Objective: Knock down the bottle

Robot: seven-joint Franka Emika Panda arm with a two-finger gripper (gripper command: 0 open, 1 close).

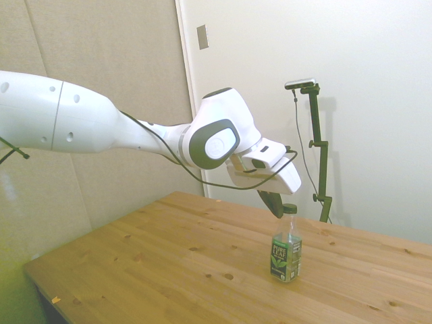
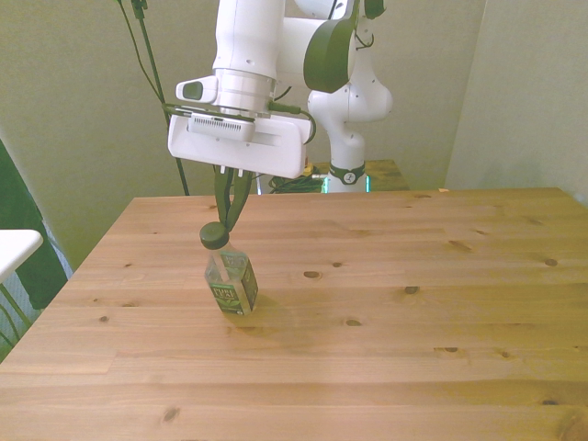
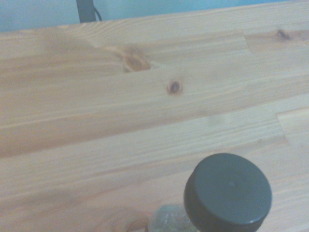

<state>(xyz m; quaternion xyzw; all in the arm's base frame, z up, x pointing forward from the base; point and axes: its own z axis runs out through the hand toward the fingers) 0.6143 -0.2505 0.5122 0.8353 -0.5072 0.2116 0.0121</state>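
White arm point(image 1: 81, 125) seen reaching in from side view's left, wrist angled down over table point(image 1: 169, 270). Gripper point(image 1: 275, 204) brought level with dark green cap point(image 1: 289, 208), fingers drawn narrow, nothing held; contact with cap likely but not confirmed. High contact point judged chosen for leverage in tipping. Bottle point(image 1: 286, 251) found tilted, label facing side camera, roughly mid-table, nearer far edge in side view, well clear of all corners. Cap fills wrist view's foreground point(image 3: 228, 193).

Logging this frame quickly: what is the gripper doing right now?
Gripper: closed, holding nothing, fingertips beside the cap of the bottle, which leans in the front view.
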